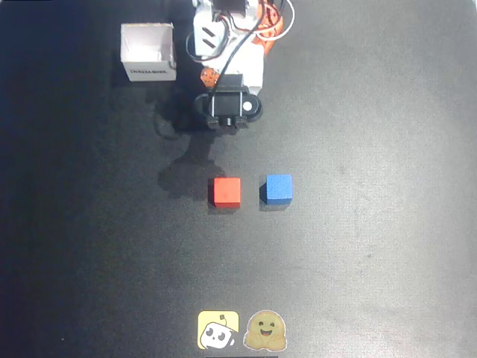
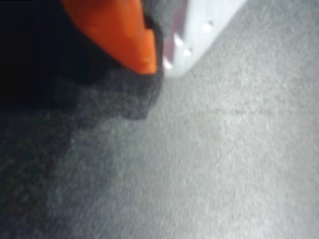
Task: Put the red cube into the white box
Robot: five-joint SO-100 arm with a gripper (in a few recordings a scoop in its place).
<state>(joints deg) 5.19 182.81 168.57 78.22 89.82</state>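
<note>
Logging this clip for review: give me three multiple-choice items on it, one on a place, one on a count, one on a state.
1. In the overhead view, the red cube lies:
A. left of the blue cube
B. inside the white box
C. on a sticker

2. Cubes on the table:
A. one
B. two
C. three

3. The pincer is:
A. holding the red cube
B. holding the blue cube
C. holding nothing

Key: 1 A, both cubes sit side by side on the mat; 2 B, one red, one blue; 3 C, both cubes lie free.

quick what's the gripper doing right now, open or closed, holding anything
Gripper: fingertips together, looks closed, holding nothing; red cube sits on the table.
</note>
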